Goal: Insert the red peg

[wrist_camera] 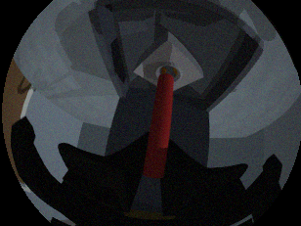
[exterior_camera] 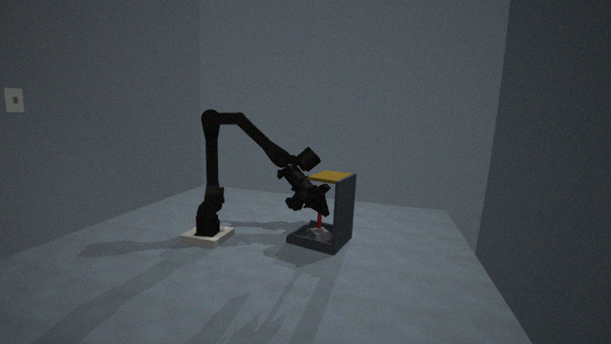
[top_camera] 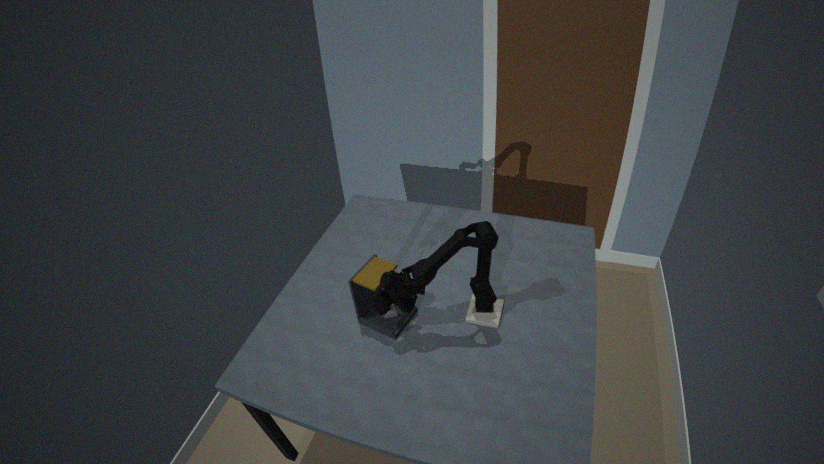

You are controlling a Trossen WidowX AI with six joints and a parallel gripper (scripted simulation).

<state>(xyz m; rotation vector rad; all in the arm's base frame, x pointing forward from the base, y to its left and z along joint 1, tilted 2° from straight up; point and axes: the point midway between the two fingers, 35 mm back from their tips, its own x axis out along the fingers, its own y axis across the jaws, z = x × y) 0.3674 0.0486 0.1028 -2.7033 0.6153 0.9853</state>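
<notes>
My gripper (exterior_camera: 323,213) (wrist_camera: 155,137) is shut on the upper part of the red peg (exterior_camera: 319,221) (wrist_camera: 162,112), inside the box (top_camera: 362,299) (exterior_camera: 344,213), below the level of the yellow roof (top_camera: 374,272) (exterior_camera: 331,176). The peg is close to upright in the exterior view. Its lower end is over the light grey block (exterior_camera: 318,233) (wrist_camera: 192,77), at or just above its top. In the wrist view the peg's end overlaps the ringed hole, part of which shows beside it. I cannot tell whether the tip is in the hole. The top view shows no peg; the arm hides it.
The roof joins the box's tall back wall, close beyond the fingers. The gripper's body is just in front of the roof's front edge. Low rims run around the box floor. The arm's base stands on a white plate (top_camera: 475,318) (exterior_camera: 201,241) in front of the box, on the grey table (top_camera: 478,386).
</notes>
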